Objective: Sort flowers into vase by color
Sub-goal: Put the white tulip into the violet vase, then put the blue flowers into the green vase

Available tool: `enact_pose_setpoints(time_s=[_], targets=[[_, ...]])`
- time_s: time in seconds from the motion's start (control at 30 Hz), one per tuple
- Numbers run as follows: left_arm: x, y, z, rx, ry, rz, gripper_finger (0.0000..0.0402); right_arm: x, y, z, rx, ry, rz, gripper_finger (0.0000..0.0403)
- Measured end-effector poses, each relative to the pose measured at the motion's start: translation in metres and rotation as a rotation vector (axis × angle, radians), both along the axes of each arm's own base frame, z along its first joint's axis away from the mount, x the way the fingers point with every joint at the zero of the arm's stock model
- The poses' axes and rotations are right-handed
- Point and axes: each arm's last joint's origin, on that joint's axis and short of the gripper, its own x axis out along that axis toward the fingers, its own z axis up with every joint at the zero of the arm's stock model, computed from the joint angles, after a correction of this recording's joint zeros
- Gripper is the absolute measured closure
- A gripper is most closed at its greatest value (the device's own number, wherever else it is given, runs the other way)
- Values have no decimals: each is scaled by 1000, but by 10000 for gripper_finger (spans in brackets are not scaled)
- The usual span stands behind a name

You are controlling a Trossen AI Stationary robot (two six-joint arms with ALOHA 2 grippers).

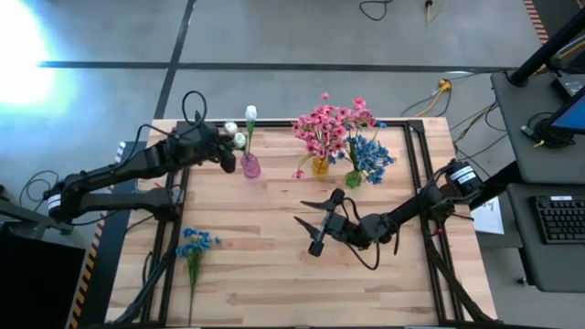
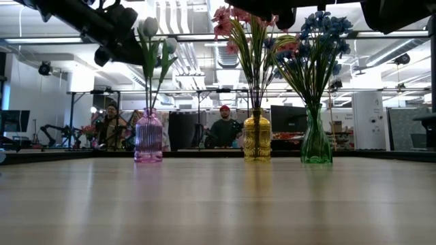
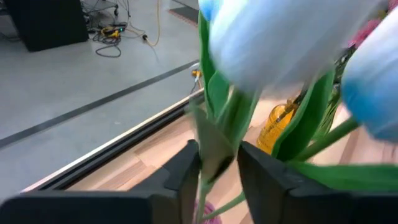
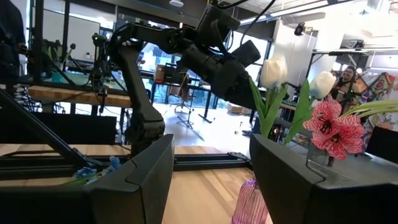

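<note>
Smooth pale wooden table [image 1: 274,265] bears three ribbed glass vases. Left gripper [image 3: 219,167] holds its dark fingers slightly apart around a white bud's green stem [image 3: 214,146], upright above the pink vase [image 1: 249,166]. Right gripper [image 1: 314,224] hovers mid-table, parted, empty. One blue flower [image 1: 195,247] lies flat, stem toward the near edge.

Three vases [image 1: 319,166] in row at table [image 1: 274,274] rear; loose flower [image 1: 195,247] front-left.
</note>
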Motion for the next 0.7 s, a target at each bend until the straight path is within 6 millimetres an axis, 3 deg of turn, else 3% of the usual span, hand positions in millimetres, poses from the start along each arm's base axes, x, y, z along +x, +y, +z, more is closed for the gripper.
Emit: enact_pose_setpoints(time_s=[0.3,0.47,0.7], targets=[[-10,-4,4,-55,121,1,230,-2,-1,3,20,9,-15,199],[-18,-8,19,-105,188,10,215,-3,-2,6,24,28,-22,199],[-32,-15,29,-225,270,58,213,-11,-7,13,171,134,-66,200]])
